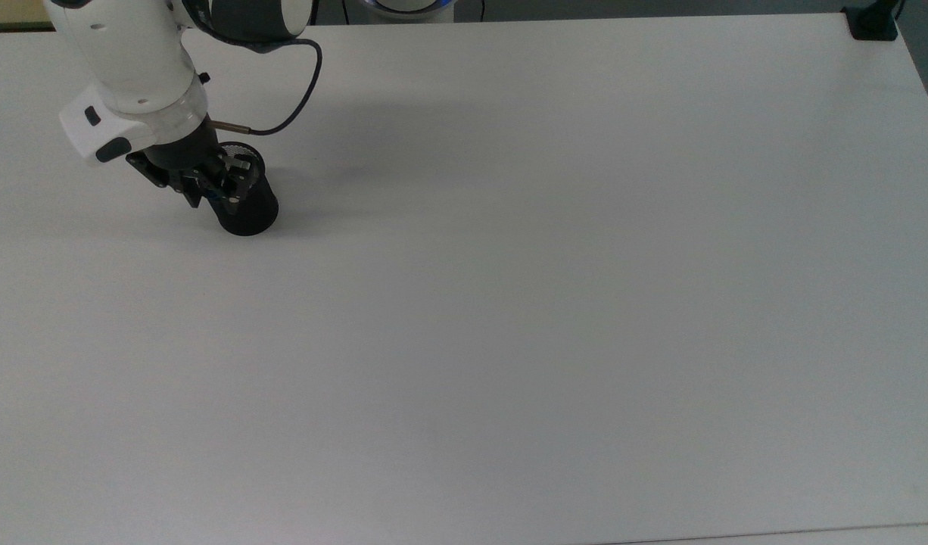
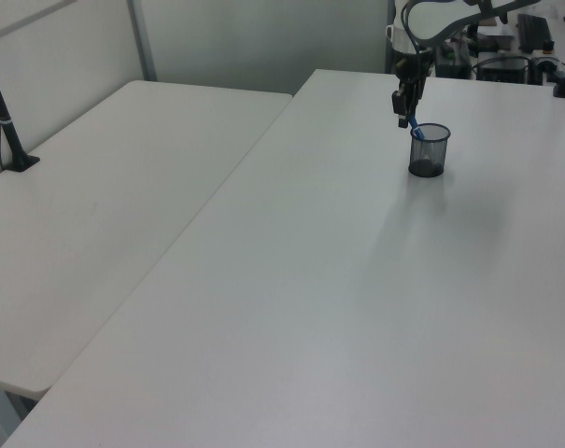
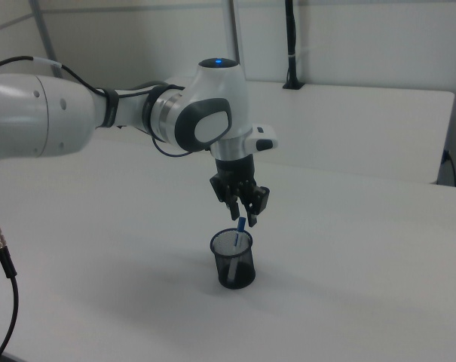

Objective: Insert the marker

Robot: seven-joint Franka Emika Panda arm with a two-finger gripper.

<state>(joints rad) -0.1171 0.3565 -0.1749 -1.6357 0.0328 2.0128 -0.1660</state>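
On the broad white table (image 3: pixel 348 249) the arm's gripper (image 3: pixel 243 213) hangs just above the black mesh cup (image 3: pixel 234 260), fingers spread and released, while the marker (image 3: pixel 239 230) leans inside the cup, blue cap poking over the rim

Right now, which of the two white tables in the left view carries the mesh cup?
The table on the left view's right: the black mesh cup stands on it, under the end effector.
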